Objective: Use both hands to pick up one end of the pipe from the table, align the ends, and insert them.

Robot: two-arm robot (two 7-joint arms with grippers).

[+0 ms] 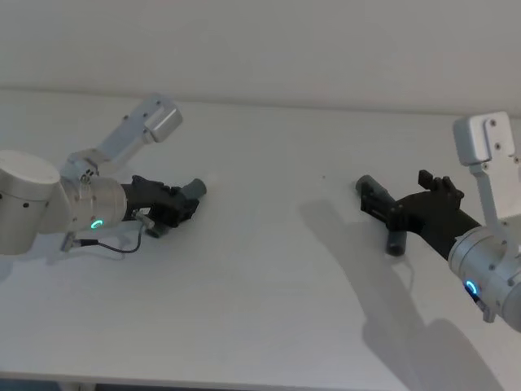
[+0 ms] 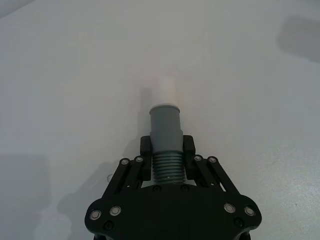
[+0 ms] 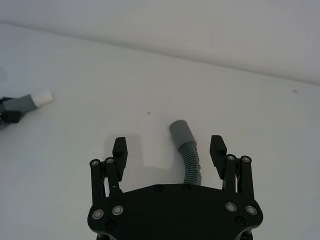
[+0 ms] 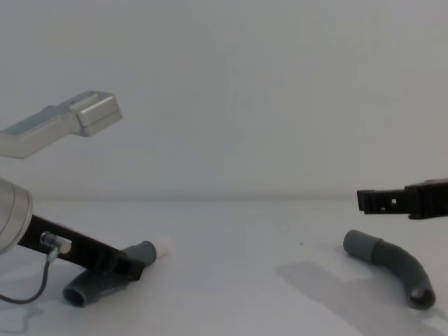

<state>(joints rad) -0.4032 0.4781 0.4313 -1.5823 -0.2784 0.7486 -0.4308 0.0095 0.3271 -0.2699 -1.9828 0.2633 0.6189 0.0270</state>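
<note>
My left gripper [image 2: 166,150] is shut on the corrugated part of one pipe piece [image 2: 165,167], low on the table [image 1: 269,285] at the left. Its grey cuff [image 2: 165,125] and white tip [image 2: 162,90] stick out past the fingers. In the chest view this piece [image 4: 105,280] rests on the table with the white tip [image 4: 163,245] pointing inward. The other pipe piece [image 4: 395,262] lies curved on the table at the right, its open grey socket cuff [image 3: 180,131] pointing toward the middle. My right gripper [image 3: 169,150] hangs open a little above it, fingers either side of the hose.
A white wall [image 4: 231,91] rises behind the table's far edge. A thin black cable [image 1: 122,248] loops above the table beside the left wrist. Bare white table lies between the two pieces.
</note>
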